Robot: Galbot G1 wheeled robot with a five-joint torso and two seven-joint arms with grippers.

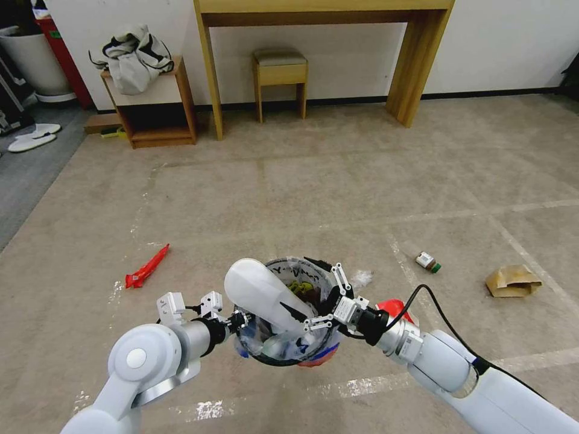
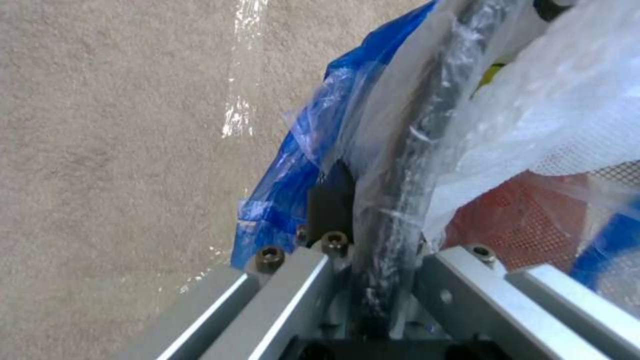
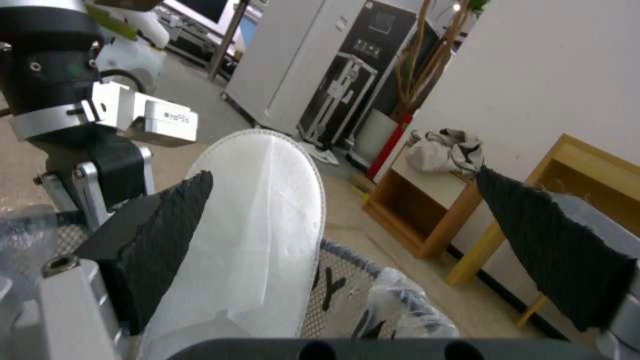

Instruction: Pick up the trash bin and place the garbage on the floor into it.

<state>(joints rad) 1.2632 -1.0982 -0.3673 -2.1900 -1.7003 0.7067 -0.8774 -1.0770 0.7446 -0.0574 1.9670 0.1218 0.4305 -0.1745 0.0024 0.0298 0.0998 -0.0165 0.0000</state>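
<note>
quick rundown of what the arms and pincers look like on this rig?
Both arms are glossy white with rounded shells and silver metal wrist sections. The right arm carries a black cable looping along its outside and a small label on its wrist. The left arm has white boxy modules near its wrist. The right pincer has silver linkage bars and black ribbed pads; the left pincer has bolted aluminium rails.

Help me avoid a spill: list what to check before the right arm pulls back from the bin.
1. Left end effector clamped on the bin rim: ok.
2. Right end effector open: ok.
3. Slipper fully inside the bin: not ok, it sticks out well above the rim.
4. Slipper free of the right fingers: not ok, it leans on one.
5. Floor cleared: not ok; a red wrapper, a paper bag and a small carton lie there.
</note>
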